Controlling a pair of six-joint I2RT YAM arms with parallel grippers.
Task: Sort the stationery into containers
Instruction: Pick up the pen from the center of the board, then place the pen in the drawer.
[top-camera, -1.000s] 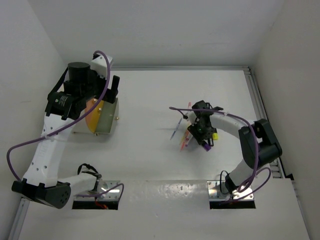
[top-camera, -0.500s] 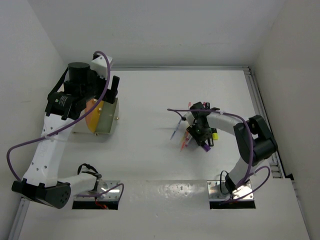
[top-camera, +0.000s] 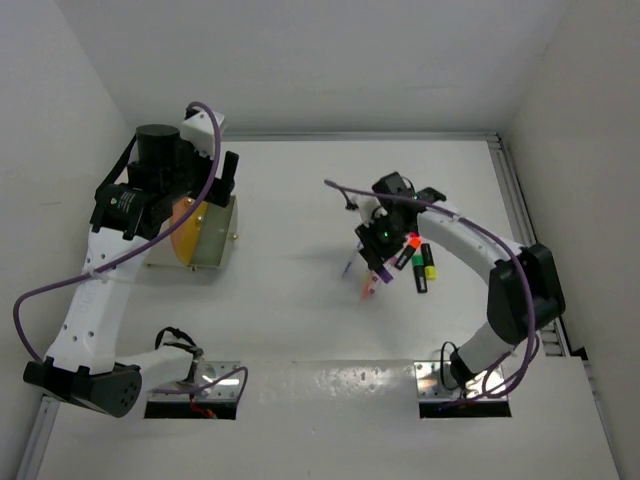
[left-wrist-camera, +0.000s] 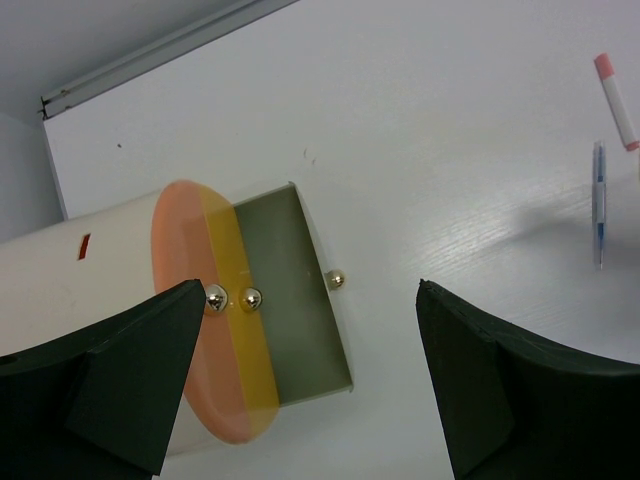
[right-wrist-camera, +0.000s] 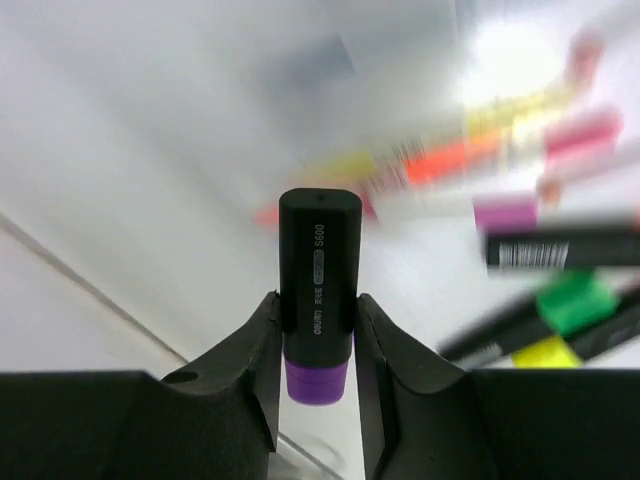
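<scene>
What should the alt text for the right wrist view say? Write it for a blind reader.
The right hand pinches a short black plastic highlighter with a purple cap between its two fingers, cap away from the camera. Behind it, blurred on the white table, lie a green-capped highlighter and a yellow-capped highlighter.

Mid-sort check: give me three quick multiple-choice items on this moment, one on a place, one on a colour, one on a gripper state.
1. The left gripper hangs over: A) the big white cylindrical drum; B) the scattered pens; C) the right arm's base.
2. Cap of the short black highlighter in the right gripper: A) yellow; B) purple; C) green.
3. The left gripper is: A) open; B) shut on a pen; C) shut on a highlighter.
A, drum under it; B, purple tip shows; A, jaws apart.
</scene>
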